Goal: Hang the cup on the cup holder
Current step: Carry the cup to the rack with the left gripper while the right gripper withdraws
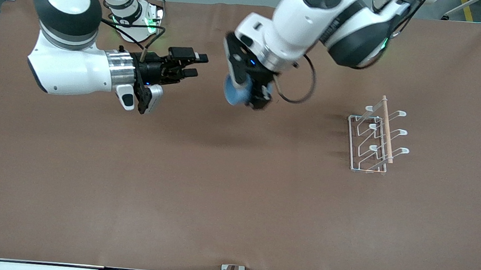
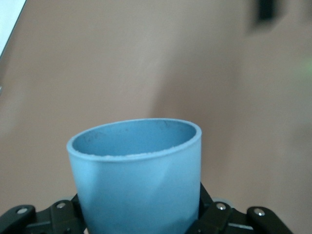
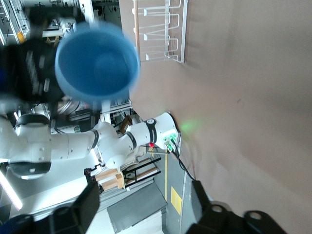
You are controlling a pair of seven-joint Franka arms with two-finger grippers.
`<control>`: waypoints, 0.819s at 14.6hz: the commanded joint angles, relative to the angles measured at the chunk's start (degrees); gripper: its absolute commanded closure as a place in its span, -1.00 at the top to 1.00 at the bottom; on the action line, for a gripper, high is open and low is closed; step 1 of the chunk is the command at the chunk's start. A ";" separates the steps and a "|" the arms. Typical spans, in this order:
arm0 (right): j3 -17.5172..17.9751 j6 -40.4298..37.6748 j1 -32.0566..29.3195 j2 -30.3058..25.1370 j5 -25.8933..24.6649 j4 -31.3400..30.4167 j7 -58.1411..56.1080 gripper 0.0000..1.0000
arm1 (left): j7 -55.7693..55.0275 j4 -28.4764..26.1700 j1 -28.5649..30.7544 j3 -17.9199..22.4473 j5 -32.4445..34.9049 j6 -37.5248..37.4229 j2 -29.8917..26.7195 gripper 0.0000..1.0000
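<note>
Brown table (image 1: pixel 218 202). The left gripper (image 1: pixel 255 94), clamped on the blue cup (image 1: pixel 236 92), hangs well apart from the rack (image 1: pixel 373 139), which lies toward the left arm's end. The right gripper (image 1: pixel 194 65) hangs open and empty beside it.

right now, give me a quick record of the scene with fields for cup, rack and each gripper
cup: light-blue cup, held in the air over the table, on its side with its open mouth toward the right gripper
left gripper: left gripper shut on the cup
right gripper: right gripper open, empty, in the air beside the cup
cup holder: white wire cup holder with a wooden rod, standing toward the left arm's end of the table, no cup on it
table: brown table
</note>
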 commanded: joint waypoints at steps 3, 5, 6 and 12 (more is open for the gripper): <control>-0.09 -0.51 -6.28 -1.44 -9.93 -1.95 -0.32 1.00 | 0.47 0.14 1.93 -0.18 12.34 -9.33 0.85 0.09; -0.09 -0.07 -10.06 -1.44 -18.11 -1.94 -0.32 1.00 | 0.47 0.05 1.85 -0.18 19.63 -13.73 1.37 0.11; -0.09 0.02 -12.08 -1.44 -21.36 -1.86 -0.32 1.00 | 0.65 0.05 1.76 -0.09 23.41 -16.27 1.73 0.12; -0.09 3.98 -19.03 -2.75 -41.94 -1.33 -0.23 1.00 | 7.24 -7.15 2.98 -0.09 47.59 -25.07 2.34 0.12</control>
